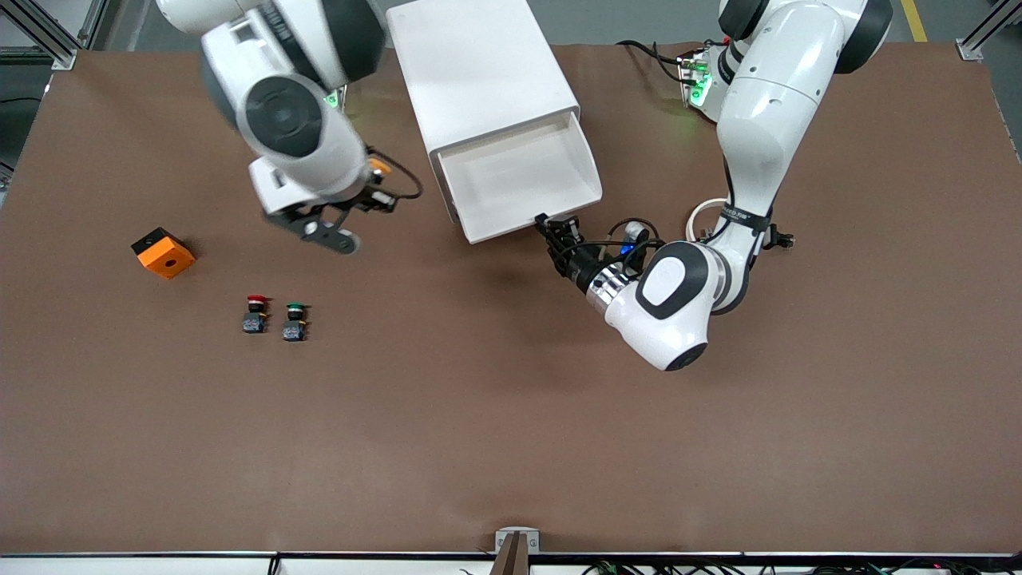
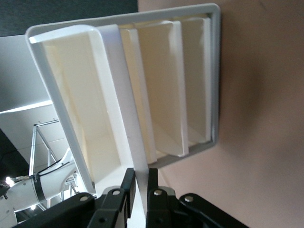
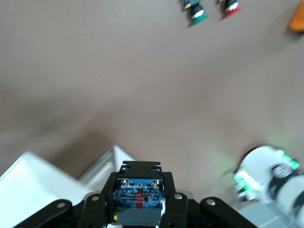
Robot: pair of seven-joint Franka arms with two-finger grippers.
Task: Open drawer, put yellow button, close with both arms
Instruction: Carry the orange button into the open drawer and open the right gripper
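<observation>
The white cabinet [image 1: 479,72] stands at the robots' side of the table with its top drawer [image 1: 519,176] pulled out and empty. My left gripper [image 1: 555,228] is shut on the drawer's front lip [image 2: 137,142] near the middle; its fingers [image 2: 127,185] pinch the thin panel. The three other drawers [image 2: 166,85] are pushed in. My right gripper [image 1: 377,188] is up over the table beside the cabinet, toward the right arm's end, shut on the yellow button [image 1: 380,167]. The button's blue-black body [image 3: 140,194] sits between the right fingers.
A red-capped button [image 1: 255,313] and a green-capped button [image 1: 295,321] stand side by side nearer the front camera, toward the right arm's end. An orange block [image 1: 164,252] lies farther toward that end. All three also show in the right wrist view.
</observation>
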